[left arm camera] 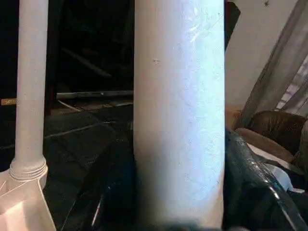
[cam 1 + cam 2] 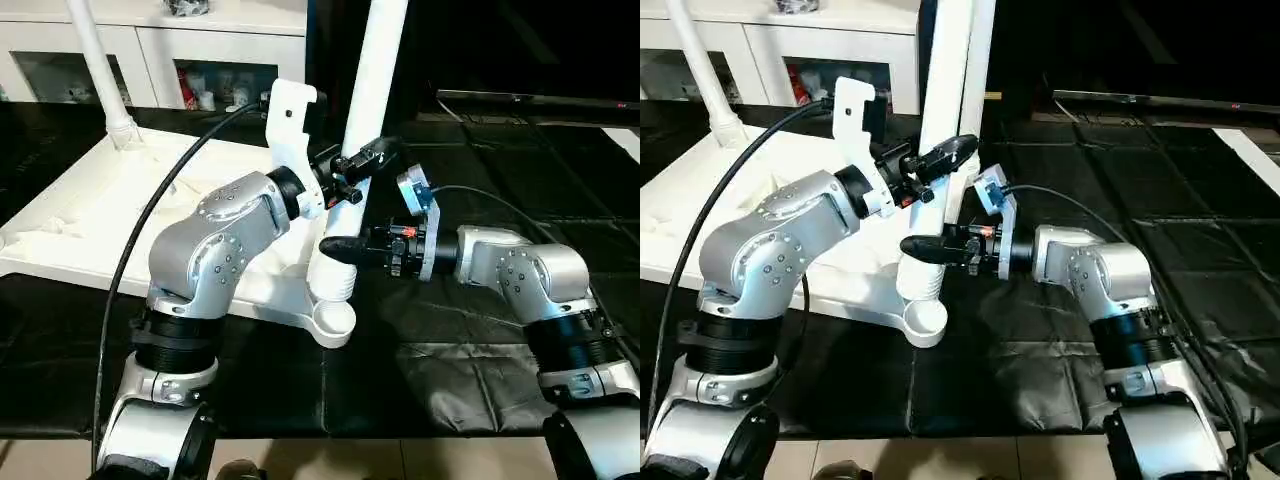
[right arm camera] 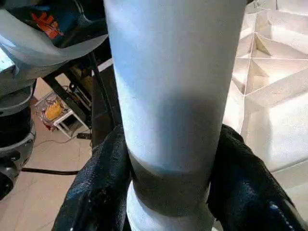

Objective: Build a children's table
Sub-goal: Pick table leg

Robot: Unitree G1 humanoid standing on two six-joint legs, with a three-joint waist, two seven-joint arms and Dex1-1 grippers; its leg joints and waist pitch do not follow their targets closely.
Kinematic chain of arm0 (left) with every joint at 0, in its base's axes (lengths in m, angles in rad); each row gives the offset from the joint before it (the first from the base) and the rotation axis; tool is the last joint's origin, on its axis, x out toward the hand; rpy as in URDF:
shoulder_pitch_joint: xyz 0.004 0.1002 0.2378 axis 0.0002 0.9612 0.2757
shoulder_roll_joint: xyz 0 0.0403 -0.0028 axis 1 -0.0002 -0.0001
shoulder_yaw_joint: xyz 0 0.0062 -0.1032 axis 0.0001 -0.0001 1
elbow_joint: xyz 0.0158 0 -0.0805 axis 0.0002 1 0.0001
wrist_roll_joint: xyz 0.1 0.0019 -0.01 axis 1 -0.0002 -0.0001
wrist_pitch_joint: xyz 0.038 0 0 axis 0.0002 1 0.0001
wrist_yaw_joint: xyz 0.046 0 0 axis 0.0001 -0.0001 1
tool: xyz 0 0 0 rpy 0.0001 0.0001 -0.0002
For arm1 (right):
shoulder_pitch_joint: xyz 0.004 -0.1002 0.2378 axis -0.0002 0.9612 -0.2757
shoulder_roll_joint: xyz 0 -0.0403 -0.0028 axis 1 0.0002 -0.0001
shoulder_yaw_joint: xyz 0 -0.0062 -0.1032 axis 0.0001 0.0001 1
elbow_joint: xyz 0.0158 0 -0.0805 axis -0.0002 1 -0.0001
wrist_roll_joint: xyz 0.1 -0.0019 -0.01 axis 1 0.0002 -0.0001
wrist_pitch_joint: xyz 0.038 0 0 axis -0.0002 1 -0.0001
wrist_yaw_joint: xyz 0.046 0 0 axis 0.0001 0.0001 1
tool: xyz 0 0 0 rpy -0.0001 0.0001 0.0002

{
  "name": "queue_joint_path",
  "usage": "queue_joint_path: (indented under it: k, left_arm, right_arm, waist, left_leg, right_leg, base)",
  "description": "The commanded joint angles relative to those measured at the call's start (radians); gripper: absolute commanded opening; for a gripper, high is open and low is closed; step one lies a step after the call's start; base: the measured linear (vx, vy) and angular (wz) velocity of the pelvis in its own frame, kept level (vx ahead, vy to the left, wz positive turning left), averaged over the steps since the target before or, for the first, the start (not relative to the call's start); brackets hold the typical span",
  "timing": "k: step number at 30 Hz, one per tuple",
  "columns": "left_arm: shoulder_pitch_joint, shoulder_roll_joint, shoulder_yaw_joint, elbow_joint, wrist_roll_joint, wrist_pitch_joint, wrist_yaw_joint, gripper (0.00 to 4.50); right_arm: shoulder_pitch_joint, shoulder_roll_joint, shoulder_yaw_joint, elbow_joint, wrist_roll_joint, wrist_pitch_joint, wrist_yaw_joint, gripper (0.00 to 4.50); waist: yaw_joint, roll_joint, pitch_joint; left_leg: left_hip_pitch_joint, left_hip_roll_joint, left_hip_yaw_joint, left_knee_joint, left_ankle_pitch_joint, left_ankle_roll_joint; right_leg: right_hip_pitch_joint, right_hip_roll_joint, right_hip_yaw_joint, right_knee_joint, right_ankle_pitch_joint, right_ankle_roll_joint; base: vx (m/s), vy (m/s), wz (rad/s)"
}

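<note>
One leg (image 2: 95, 60) is seated upper left; a second leg (image 2: 372, 90) is clamped in both jaws at the tabletop's (image 2: 90, 215) near corner; a third leg stands at the far right corner.

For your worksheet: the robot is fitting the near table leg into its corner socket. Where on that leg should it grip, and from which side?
Grip the upright near leg low on its smooth round shaft, just above the threaded end, coming level from the open right side. The tabletop blocks the left. The right gripper is there, the left gripper higher up.

Black quilted mat (image 2: 480, 370), upturned white table top (image 2: 90, 215) lying on it
</note>
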Motion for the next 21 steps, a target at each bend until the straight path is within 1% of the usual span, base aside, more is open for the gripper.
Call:
queue_joint_path:
  k: [1,2,4,9,10,11,13,14,15,16,19,20,21]
  left_arm:
    - [-0.033,-0.006,-0.009,-0.019,-0.01,0.0,-0.009,1.84]
    - [-0.033,-0.01,-0.008,-0.018,-0.011,-0.001,-0.01,1.84]
    - [-0.033,-0.012,-0.006,-0.018,-0.011,-0.001,-0.01,1.84]
    - [-0.033,-0.016,-0.004,-0.016,-0.01,-0.002,-0.01,1.84]
    - [-0.033,-0.016,-0.004,-0.015,-0.011,-0.003,-0.009,1.84]
    - [-0.034,-0.016,-0.004,-0.015,-0.012,-0.003,-0.01,1.84]
    - [-0.035,-0.016,-0.005,-0.015,-0.015,-0.002,-0.012,1.84]
    - [-0.035,-0.016,-0.005,-0.015,-0.015,-0.002,-0.013,1.84]
    - [-0.035,-0.017,-0.006,-0.016,-0.016,-0.001,-0.014,1.84]
    - [-0.035,-0.018,-0.006,-0.019,-0.018,0.003,-0.017,1.84]
    - [-0.034,-0.018,-0.007,-0.02,-0.019,0.005,-0.018,1.84]
    - [-0.034,-0.019,-0.006,-0.021,-0.021,0.006,-0.019,1.84]
    - [-0.034,-0.019,-0.007,-0.022,-0.021,0.007,-0.02,1.84]
  right_arm:
    - [-0.016,0.01,0.005,-0.004,0.016,0.003,0.038,1.94]
    - [-0.014,0.016,-0.005,-0.006,0.03,0.005,0.043,1.92]
    - [-0.013,0.018,-0.008,-0.01,0.036,0.004,0.049,1.92]
    - [-0.006,0.013,0.01,-0.017,0.023,-0.02,0.07,1.91]
    - [-0.007,0.014,0.01,-0.014,0.022,-0.018,0.068,2.47]
    - [-0.007,0.016,0.008,-0.011,0.023,-0.016,0.067,2.61]
    - [-0.008,0.021,0.004,-0.006,0.021,-0.019,0.064,2.67]
    - [-0.008,0.022,0.004,-0.005,0.02,-0.02,0.063,2.96]
    - [-0.008,0.023,0.005,-0.004,0.018,-0.021,0.061,2.96]
    - [-0.009,0.025,0.006,-0.003,0.017,-0.023,0.062,3.07]
    - [-0.009,0.025,0.007,-0.002,0.021,-0.022,0.067,3.07]
    - [-0.009,0.026,0.008,-0.002,0.023,-0.02,0.07,3.07]
    - [-0.009,0.026,0.009,-0.002,0.023,-0.019,0.074,3.07]
  waist:
    - [0.0,-0.011,-0.09]
    - [0.0,-0.011,-0.089]
    - [0.0,-0.011,-0.089]
    - [0.001,-0.011,-0.09]
    - [0.0,-0.012,-0.09]
    - [0.0,-0.012,-0.089]
    - [0.001,-0.012,-0.09]
    - [0.001,-0.011,-0.089]
    - [0.001,-0.011,-0.09]
    - [0.0,-0.011,-0.089]
    - [0.0,-0.01,-0.089]
    - [0.0,-0.013,-0.089]
    - [0.001,-0.012,-0.09]
  left_leg:
    - [0.001,0.022,-0.003,-0.06,-0.089,0.01]
    - [0.001,0.022,-0.003,-0.06,-0.088,0.011]
    - [0.001,0.022,-0.003,-0.061,-0.089,0.01]
    - [0.001,0.023,-0.004,-0.061,-0.09,0.011]
    - [0.001,0.022,-0.003,-0.06,-0.089,0.011]
    - [0.001,0.022,-0.003,-0.06,-0.089,0.012]
    - [0.001,0.022,-0.003,-0.06,-0.089,0.014]
    - [0.001,0.022,-0.003,-0.06,-0.089,0.013]
    - [0.001,0.022,-0.004,-0.06,-0.087,0.013]
    - [0.001,0.023,-0.004,-0.061,-0.089,0.012]
    - [0.002,0.023,-0.004,-0.061,-0.096,0.012]
    - [0.002,0.023,-0.003,-0.061,-0.093,0.013]
    - [0.002,0.023,-0.004,-0.061,-0.09,0.013]
  right_leg:
    - [0.067,-0.071,0.054,-0.07,-0.242,-0.121]
    - [0.067,-0.07,0.054,-0.069,-0.239,-0.122]
    - [0.067,-0.071,0.054,-0.07,-0.241,-0.122]
    - [0.067,-0.071,0.054,-0.069,-0.243,-0.121]
    - [0.067,-0.07,0.054,-0.07,-0.242,-0.121]
    - [0.067,-0.07,0.053,-0.07,-0.244,-0.121]
    - [0.067,-0.071,0.053,-0.071,-0.251,-0.119]
    - [0.067,-0.071,0.053,-0.071,-0.253,-0.119]
    - [0.066,-0.071,0.053,-0.07,-0.25,-0.121]
    - [0.066,-0.071,0.053,-0.07,-0.245,-0.125]
    - [0.066,-0.071,0.053,-0.071,-0.249,-0.125]
    - [0.067,-0.071,0.053,-0.07,-0.246,-0.124]
    - [0.067,-0.071,0.053,-0.069,-0.244,-0.124]
  base:
    - [0.0,0.0,0.0]
    - [0.0,0.0,0.0]
    - [0.0,0.0,0.0]
    - [0.0,0.0,0.0]
    - [0.0,0.0,0.0]
    - [0.0,0.0,0.0]
    - [0.0,0.0,0.0]
    - [0.0,0.0,0.0]
    - [0.0,0.0,0.0]
    - [0.0,0.0,0.0]
    - [0.0,0.0,0.0]
    - [0.0,0.0,0.0]
    - [0.0,0.0,0.0]
